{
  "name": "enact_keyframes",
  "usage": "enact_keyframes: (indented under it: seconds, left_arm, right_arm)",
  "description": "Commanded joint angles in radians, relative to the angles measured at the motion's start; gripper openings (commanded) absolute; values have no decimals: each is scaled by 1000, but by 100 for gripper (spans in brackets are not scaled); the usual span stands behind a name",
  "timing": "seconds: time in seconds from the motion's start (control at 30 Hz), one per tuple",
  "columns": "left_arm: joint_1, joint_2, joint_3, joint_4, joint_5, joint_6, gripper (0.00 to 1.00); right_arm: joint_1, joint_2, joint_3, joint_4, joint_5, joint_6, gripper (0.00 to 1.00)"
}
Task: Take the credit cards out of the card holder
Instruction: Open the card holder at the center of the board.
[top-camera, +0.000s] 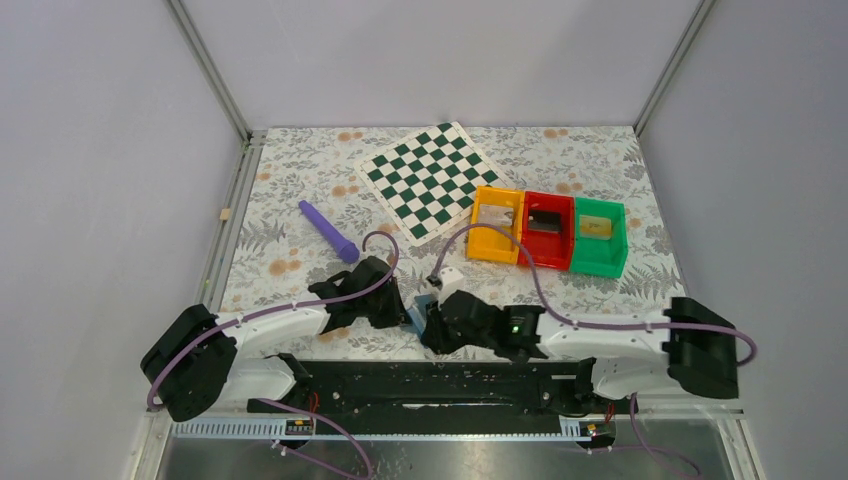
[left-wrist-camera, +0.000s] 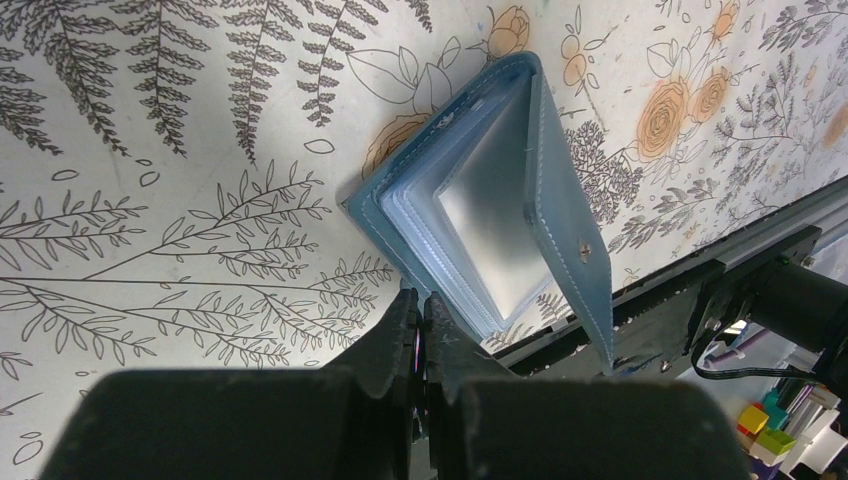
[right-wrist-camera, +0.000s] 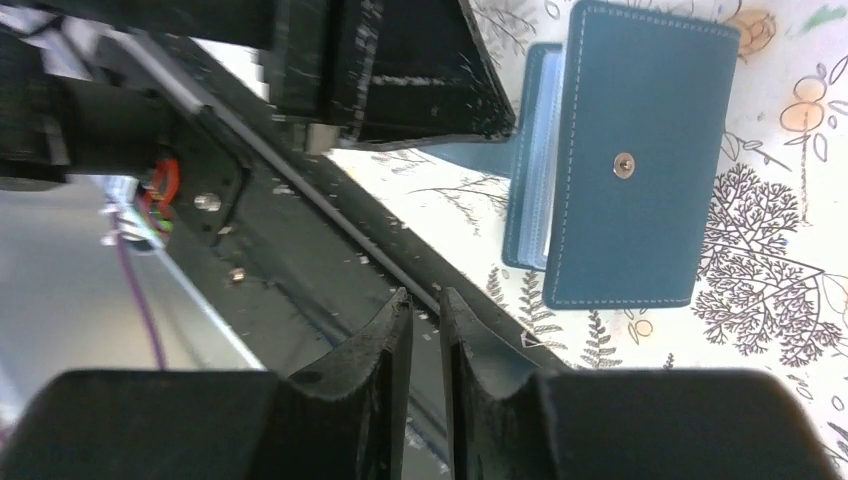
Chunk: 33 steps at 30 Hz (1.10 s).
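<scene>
There are one card holder (left-wrist-camera: 565, 200), one gold card (top-camera: 595, 227), three bins (top-camera: 546, 252), one chequered board (top-camera: 428, 180), one purple stick (top-camera: 328, 231).

My top view looks down from above and behind the arm bases, far enough back to take in the whole bench (top-camera: 300, 190). The left wrist camera peers along the left gripper (left-wrist-camera: 422, 305), close over the open card holder (left-wrist-camera: 480, 230) and its inside. The right wrist camera looks past the right gripper (right-wrist-camera: 425, 310) at the same card holder — outer cover, opposite side, equally close.
</scene>
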Motion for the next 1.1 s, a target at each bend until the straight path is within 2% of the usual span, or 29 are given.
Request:
enact_keyframes:
  seconds: [0.0,0.1,0.33,0.43,0.57,0.63,0.73,1.07]
  left_arm:
    - [5,-18,-6,58,24,-20,0]
    - [5,-25,-13,58,23,-19,0]
    - [5,-34,-17,38,15,-12,0]
    - [5,-32,-18,41,17,-10,0]
    - [5,-32,-25,37,12,-10,0]
    - [5,-33,-26,30,6,-9,0]
    - [5,-31,-25,11,-8,-7,0]
    - [7,-30,-29,-2,-22,-10,0]
  right_arm:
    - [39,129,45,68,158,7,23]
    - [44,172,53,47,260,-6,24]
    - [48,155,80,-103,476,-71,30]
    - [45,177,68,-78,437,-106,36]
    - [13,184,27,7,289,-159,59]
    - [-20,181,4,76,208,-170,65]
    - [-69,183,-12,102,145,-181,67]
    - [-120,268,-19,115,99,-228,75]
